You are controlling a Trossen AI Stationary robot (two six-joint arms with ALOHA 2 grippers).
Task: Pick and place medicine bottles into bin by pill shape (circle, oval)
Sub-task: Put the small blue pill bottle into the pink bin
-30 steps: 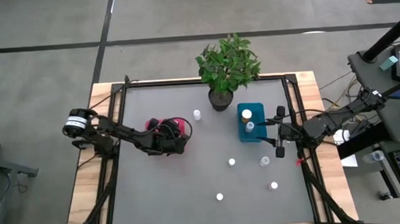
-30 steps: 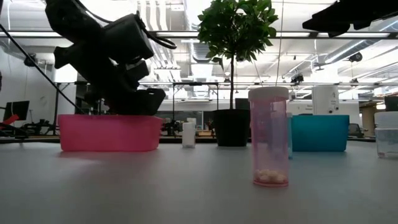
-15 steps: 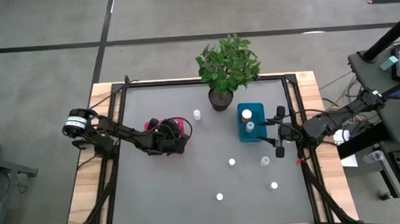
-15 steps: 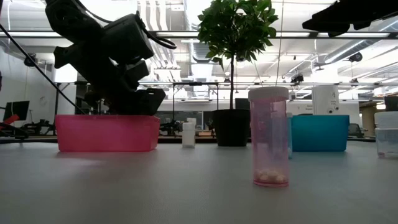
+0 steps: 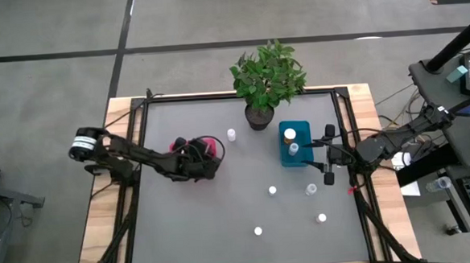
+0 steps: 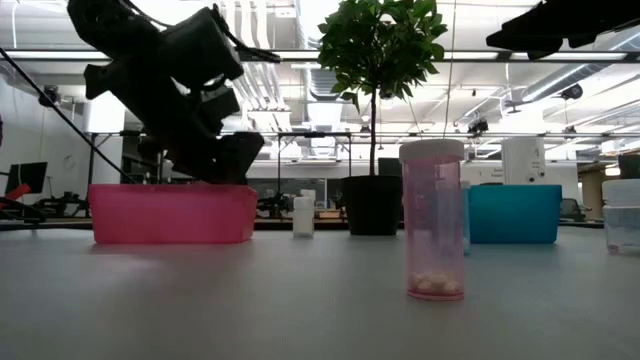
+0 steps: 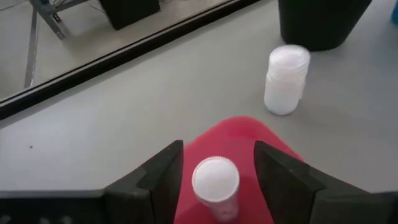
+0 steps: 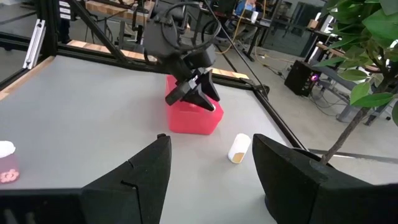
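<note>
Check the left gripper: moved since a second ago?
Yes. In the low view the left gripper has lifted slightly above the red bin rim, jaws now open; a medicine bottle lies in the bin below.

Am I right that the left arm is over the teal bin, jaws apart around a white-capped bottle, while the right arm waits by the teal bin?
Not quite: the left gripper is over the red bin, not the teal one, as the high view shows. The rest stands: its jaws are apart around a white-capped bottle, and the right gripper waits beside the teal bin.
</note>
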